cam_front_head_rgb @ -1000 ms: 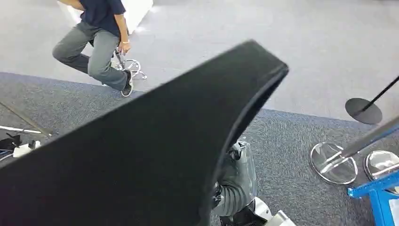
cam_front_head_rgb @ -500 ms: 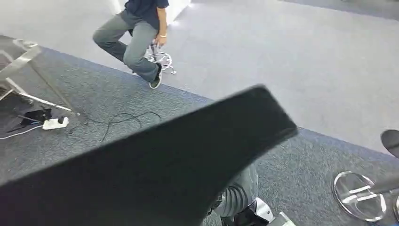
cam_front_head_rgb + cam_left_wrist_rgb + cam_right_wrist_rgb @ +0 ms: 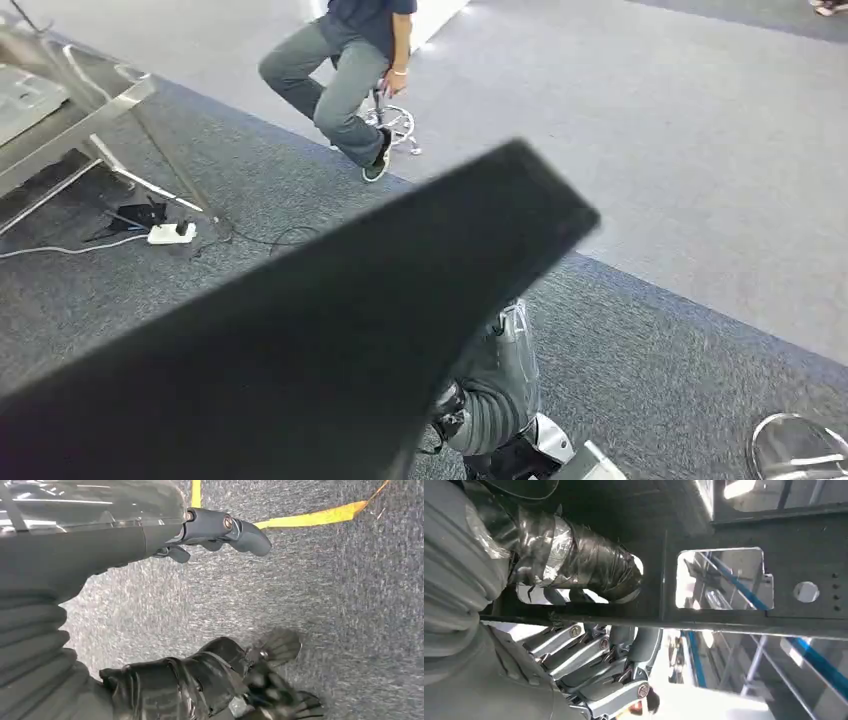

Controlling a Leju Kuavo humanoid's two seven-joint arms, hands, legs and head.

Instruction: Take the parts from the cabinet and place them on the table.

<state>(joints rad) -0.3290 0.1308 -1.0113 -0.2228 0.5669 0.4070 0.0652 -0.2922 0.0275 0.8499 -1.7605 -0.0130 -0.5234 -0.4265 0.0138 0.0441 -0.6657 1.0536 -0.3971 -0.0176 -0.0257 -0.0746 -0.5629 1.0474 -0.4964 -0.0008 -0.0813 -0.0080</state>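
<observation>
A large flat black part point(image 3: 330, 340) tilts across the head view, hiding most of the floor below it. My right arm point(image 3: 497, 385) rises beneath its right edge. In the right wrist view my right hand point(image 3: 594, 665) grips this black part point(image 3: 719, 617) along a bar beside its rectangular cut-outs, the taped thumb point(image 3: 584, 565) on one side and the fingers point(image 3: 574, 647) on the other. My left hand point(image 3: 125, 545) hangs over grey carpet with its fingers point(image 3: 235, 527) and taped thumb point(image 3: 215, 667) apart and nothing between them.
A metal table point(image 3: 70, 115) stands at the far left, with a power strip point(image 3: 170, 232) and cables on the carpet under it. A person point(image 3: 350, 60) sits on a stool ahead. A round stanchion base point(image 3: 800, 450) lies at the lower right. Yellow tape point(image 3: 320, 516) marks the carpet.
The whole head view has swung left: the person slid toward the middle, the metal table came in at the left, and the stanchion bases went off to the right. The black part stays held.
</observation>
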